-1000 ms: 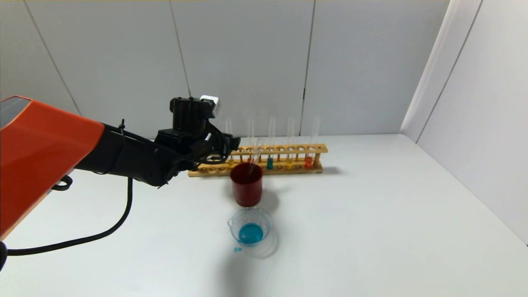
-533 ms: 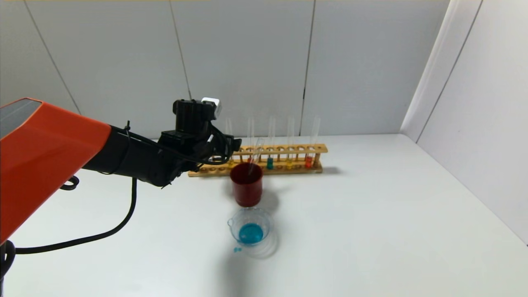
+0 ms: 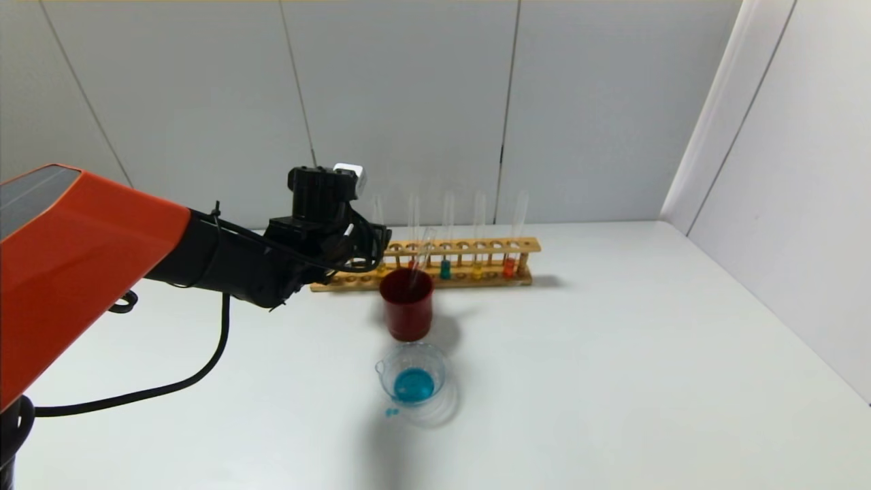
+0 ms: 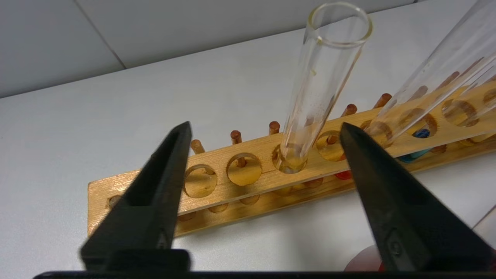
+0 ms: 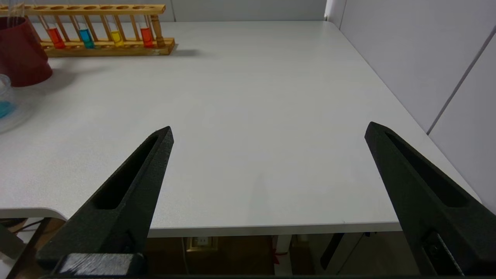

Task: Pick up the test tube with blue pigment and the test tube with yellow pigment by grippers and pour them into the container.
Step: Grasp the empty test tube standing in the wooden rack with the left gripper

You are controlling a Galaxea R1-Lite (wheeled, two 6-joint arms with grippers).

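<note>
My left gripper (image 4: pixel 264 124) is open at the left end of the wooden rack (image 3: pixel 527 246). Its jaws stand on either side of the test tube with yellow pigment (image 4: pixel 321 77), which is upright in its hole, and touch nothing; yellowish liquid shows low under the top board. The test tube with blue pigment (image 3: pixel 446 267) stands further right in the rack. In front sits the container (image 3: pixel 442 371), a low glass beaker holding blue liquid. Out of the head view, my right gripper (image 5: pixel 269 126) hangs open over the table's near edge.
A dark-red cup (image 3: pixel 407 304) with an empty tube leaning in it stands between rack and beaker. Tubes with red, yellow (image 3: pixel 478 271) and orange liquid also stand in the rack. Blue drops (image 3: pixel 390 412) lie by the beaker. Walls close the back and right.
My left arm has edged slightly toward the rack's left end, and its jaws have drawn in a little round the tube. Everything on the table stays put.
</note>
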